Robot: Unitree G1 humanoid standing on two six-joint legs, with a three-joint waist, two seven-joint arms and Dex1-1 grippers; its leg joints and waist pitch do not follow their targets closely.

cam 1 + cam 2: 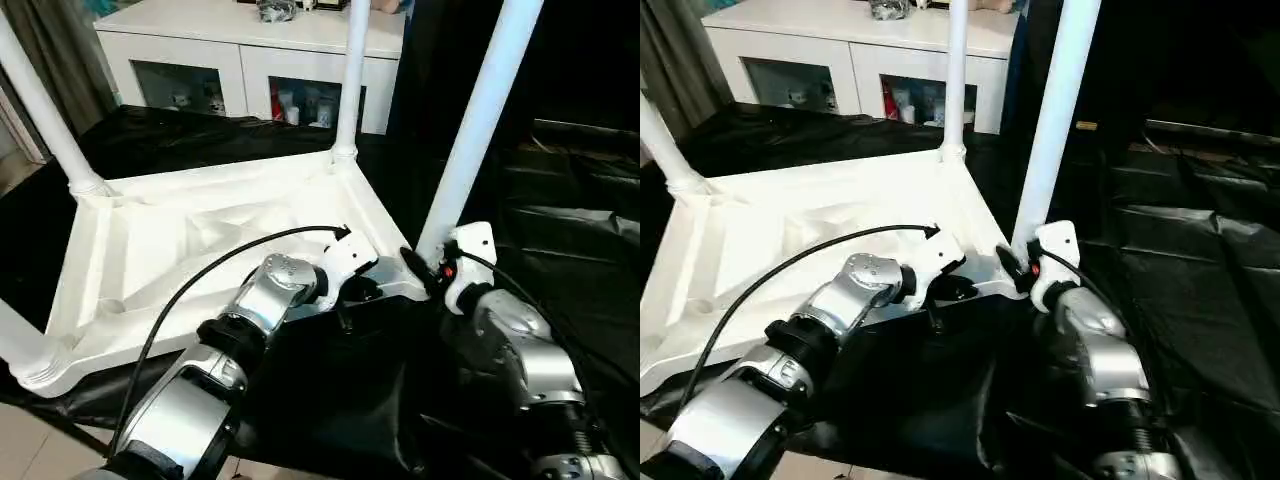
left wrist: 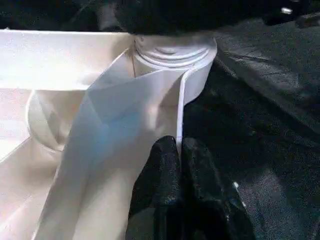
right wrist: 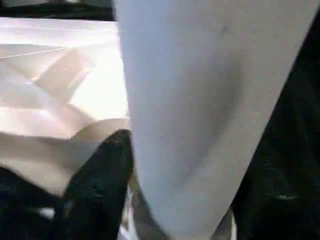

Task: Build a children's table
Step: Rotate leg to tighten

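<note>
The children's table (image 1: 200, 240) is seen upside down on a black-covered surface, all white plastic, its ribbed underside turned upward. Its top lies flat. Rounded sockets are set at the corners, and a long round tapered leg is seated in each visible one: a far leg (image 1: 352, 80) stands nearly upright, a left leg (image 1: 40, 110) leans outward, and the nearest leg (image 1: 480, 120) rises from the near right corner socket (image 2: 172, 55). A fourth leg (image 1: 15, 345) is partly seen at the near left corner.
</note>
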